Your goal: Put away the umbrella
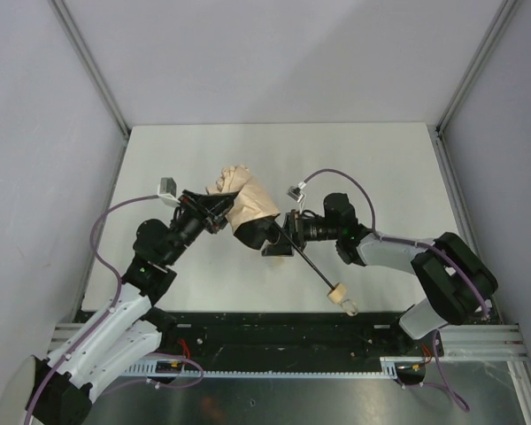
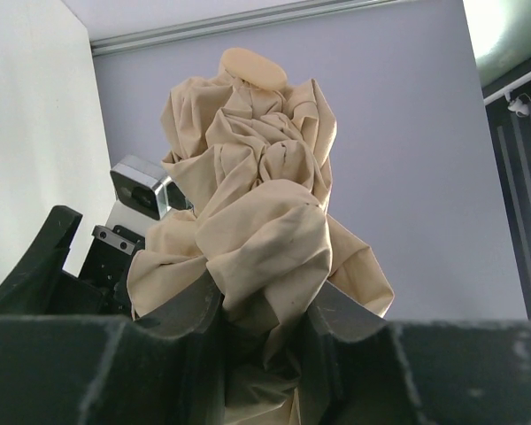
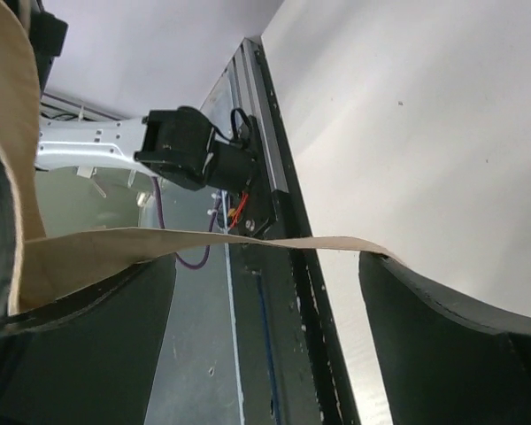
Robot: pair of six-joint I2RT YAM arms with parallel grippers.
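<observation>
The umbrella's crumpled beige fabric (image 1: 245, 206) is held up over the middle of the white table (image 1: 380, 168). Its thin dark shaft (image 1: 311, 266) slants down to the small tan handle (image 1: 340, 295) near the table's front edge. My left gripper (image 1: 219, 215) is shut on the fabric from the left; in the left wrist view its jaws (image 2: 265, 310) pinch a thick fold of the bundle (image 2: 257, 204). My right gripper (image 1: 274, 237) sits at the bundle's right side by the shaft's top. Its fingers (image 3: 451, 336) stand wide apart, with a fabric edge (image 3: 203, 237) stretched across the tips.
A black and metal rail (image 1: 274, 332) runs along the table's near edge, just below the handle. Grey walls with metal posts (image 1: 88, 62) close in the table at the back and sides. The left arm's base (image 3: 181, 150) shows in the right wrist view.
</observation>
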